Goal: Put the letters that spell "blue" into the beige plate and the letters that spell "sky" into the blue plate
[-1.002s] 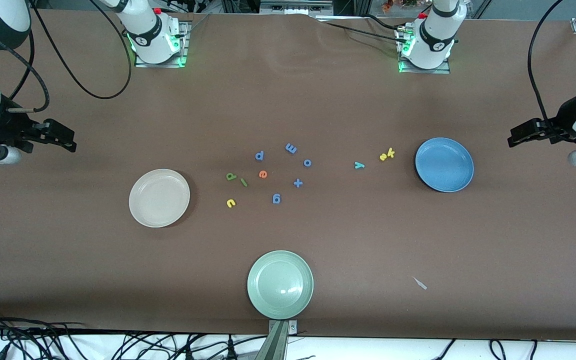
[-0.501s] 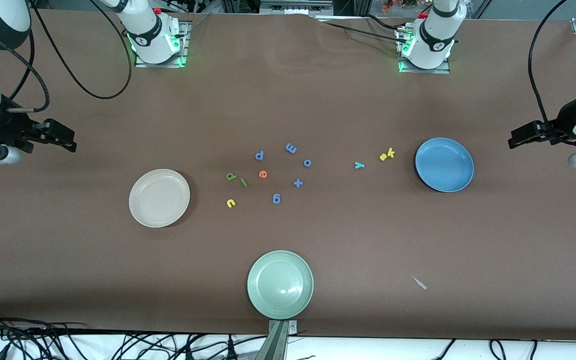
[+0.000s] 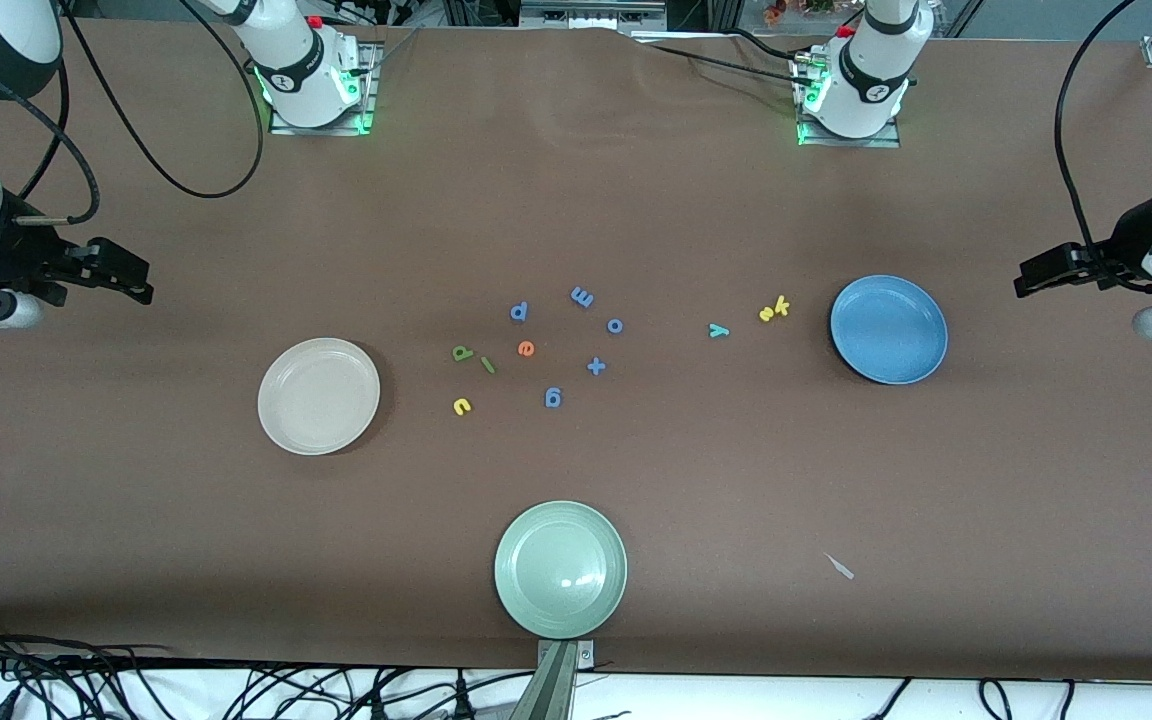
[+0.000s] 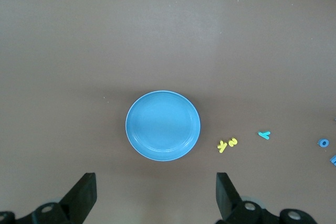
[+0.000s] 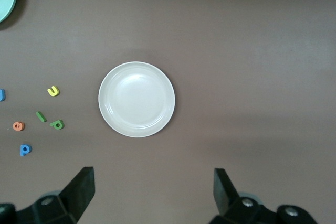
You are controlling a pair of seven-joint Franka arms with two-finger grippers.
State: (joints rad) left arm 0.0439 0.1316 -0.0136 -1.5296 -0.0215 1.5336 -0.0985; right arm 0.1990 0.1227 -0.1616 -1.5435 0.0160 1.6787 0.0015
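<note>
Brown table [image 3: 576, 180] spread wide under two white arms, each base lit green and marked with a small round logo too small to read. Right gripper [image 3: 121, 275] parked in the air at the right arm's end of the table, jaws released and spread wide, nothing between them; beige plate [image 3: 318, 395] seen straight ahead between those jaws in the right wrist view [image 5: 136, 99], bare inside. Left gripper [image 3: 1041, 272] likewise waiting at the left arm's end, jaws released and wide, holding nothing; blue plate [image 3: 888, 329] centred between those jaws in the left wrist view [image 4: 163, 125], also bare. Pale green plate [image 3: 560, 569] near the front edge, well apart from both sets of jaws. Foam letters loose on the cloth between the beige and blue plates, none in either plate. Toward the beige plate: dark green p [image 3: 462, 353], thin green l [image 3: 487, 365] just beside it, orange e [image 3: 526, 348], yellow u [image 3: 461, 406] nearer the camera. Toward the blue plate: yellow k [image 3: 781, 306] and yellow s [image 3: 767, 315] touching or nearly so, teal y [image 3: 718, 330] a little apart. Blue pieces in the middle cluster: p [image 3: 519, 311], m [image 3: 582, 296], o [image 3: 615, 326], plus sign [image 3: 596, 367], g [image 3: 553, 398]. Pale scrap [image 3: 840, 567] alone on the cloth toward the front edge.
</note>
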